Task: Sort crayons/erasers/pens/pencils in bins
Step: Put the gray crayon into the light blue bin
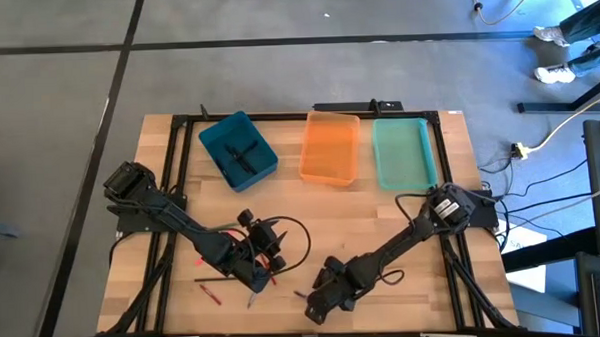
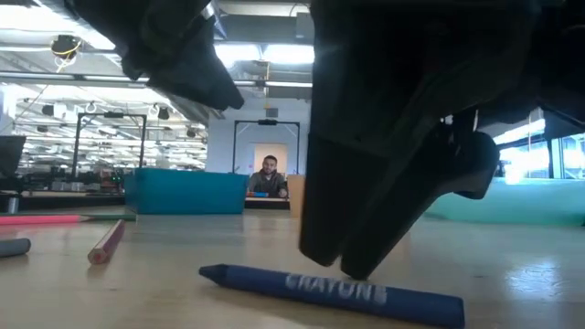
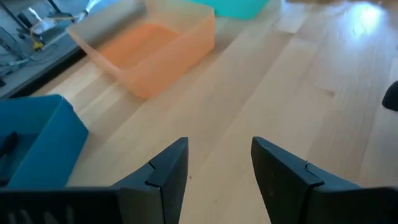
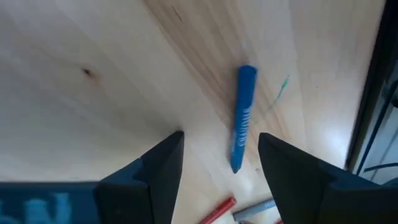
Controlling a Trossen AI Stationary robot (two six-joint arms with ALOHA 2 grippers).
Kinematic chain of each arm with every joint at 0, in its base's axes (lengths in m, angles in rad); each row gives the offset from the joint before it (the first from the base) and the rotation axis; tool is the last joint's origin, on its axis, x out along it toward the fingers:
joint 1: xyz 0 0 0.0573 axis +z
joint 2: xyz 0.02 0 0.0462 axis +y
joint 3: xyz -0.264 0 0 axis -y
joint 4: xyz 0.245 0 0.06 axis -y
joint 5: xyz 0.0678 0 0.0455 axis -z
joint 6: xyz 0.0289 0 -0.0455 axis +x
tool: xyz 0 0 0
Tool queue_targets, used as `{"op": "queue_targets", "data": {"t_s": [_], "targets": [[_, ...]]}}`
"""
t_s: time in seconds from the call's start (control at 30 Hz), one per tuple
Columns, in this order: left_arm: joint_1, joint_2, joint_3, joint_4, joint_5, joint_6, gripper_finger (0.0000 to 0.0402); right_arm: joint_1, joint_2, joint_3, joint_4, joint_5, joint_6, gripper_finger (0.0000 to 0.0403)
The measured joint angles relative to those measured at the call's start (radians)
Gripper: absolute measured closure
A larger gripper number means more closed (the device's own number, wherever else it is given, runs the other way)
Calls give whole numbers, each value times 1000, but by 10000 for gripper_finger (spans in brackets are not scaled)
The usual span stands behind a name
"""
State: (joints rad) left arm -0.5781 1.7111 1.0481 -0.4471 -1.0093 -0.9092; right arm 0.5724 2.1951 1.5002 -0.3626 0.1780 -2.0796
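I read "CRAYONS" on the blue crayon (image 2: 334,292) lying loose on the worktop (image 4: 74,93). My right gripper (image 4: 217,165) hangs just above it, fingers apart and empty. My left gripper (image 3: 217,171) waits nearby, fingers apart too.

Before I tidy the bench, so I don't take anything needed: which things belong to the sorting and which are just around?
Job:
- blue crayon, lying between the open right claw
- red sticks
- teal bin, orange bin, mint bin

Just around:
- cables on the floor
- person in the background
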Motion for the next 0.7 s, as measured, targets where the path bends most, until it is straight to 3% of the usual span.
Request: {"op": "queue_targets", "data": {"t_s": [0.13,0.23,0.37,0.53,0.7], "targets": [[0,0,0,-33,5,-32,233,2,8,0,10,-21,7,210],[0,0,0,-43,3,-33,233,2,11,0,10,27,32,231],[0,0,0,-44,2,-32,233,-3,3,-3,14,110,225,260],[0,0,0,-78,5,-35,233,-15,-25,28,-24,132,777,288],[-4,0,0,-121,51,-60,233,-44,-70,68,-89,44,1622,299]]}}
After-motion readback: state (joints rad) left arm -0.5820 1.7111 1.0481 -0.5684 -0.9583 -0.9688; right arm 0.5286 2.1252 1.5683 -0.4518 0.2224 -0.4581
